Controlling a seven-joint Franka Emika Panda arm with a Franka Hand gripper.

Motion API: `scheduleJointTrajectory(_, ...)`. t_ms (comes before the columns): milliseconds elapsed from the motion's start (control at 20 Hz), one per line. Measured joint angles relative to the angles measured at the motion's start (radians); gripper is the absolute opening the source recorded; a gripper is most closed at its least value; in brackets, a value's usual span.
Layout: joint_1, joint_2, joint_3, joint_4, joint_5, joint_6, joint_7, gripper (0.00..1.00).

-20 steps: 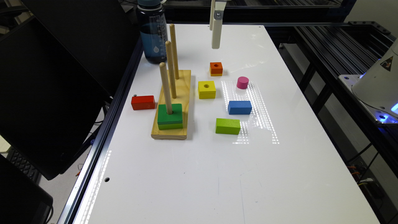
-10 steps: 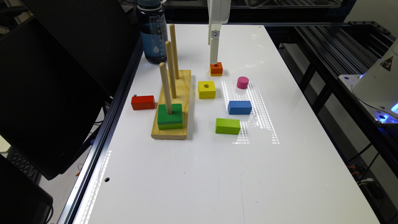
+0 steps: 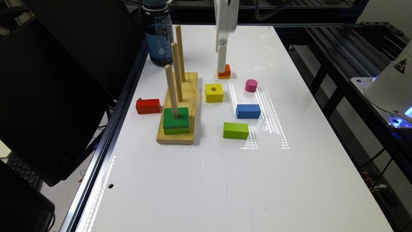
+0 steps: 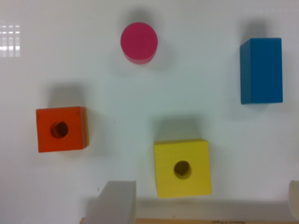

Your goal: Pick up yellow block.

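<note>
Looking across the white tabletop [image 3: 199, 180], you find the yellow block [image 3: 214, 92] lying flat and free, its round hole facing up, roughly midway between the two long edges and in the half nearer the far edge. It sits just beside the wooden peg base [image 3: 180, 108], on the side of that base turned toward the exterior view's right, and nothing touches it.

Your gripper [image 3: 221, 66] hangs well above the table and, in the exterior view, partly hides the orange block [image 3: 224, 71], which lies a little nearer the far edge than the yellow one and well clear of it. In the wrist view the two pale fingertips [image 4: 111, 201] stand wide apart at the frame's edge, so you can read the fingers as spread and holding nothing; the yellow block [image 4: 182, 167] lies between their lines but is not between the tips themselves.

Around your target you also have a pink cylinder [image 3: 251, 85] and a blue block [image 3: 248, 111] toward the exterior view's right, and a lime-green block [image 3: 236, 130] closer to the near edge. A green block [image 3: 175, 120] sits threaded on the nearest peg of the base, a red block [image 3: 148, 106] lies by the edge at the exterior view's left, and a dark water bottle [image 3: 158, 32] stands at the far corner on that side.
</note>
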Motion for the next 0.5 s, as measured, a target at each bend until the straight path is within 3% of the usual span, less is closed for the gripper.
scheduleJointTrajectory(500,0.0,0.021,-0.001,0.0,-0.0027,0.016,0.001,1.0)
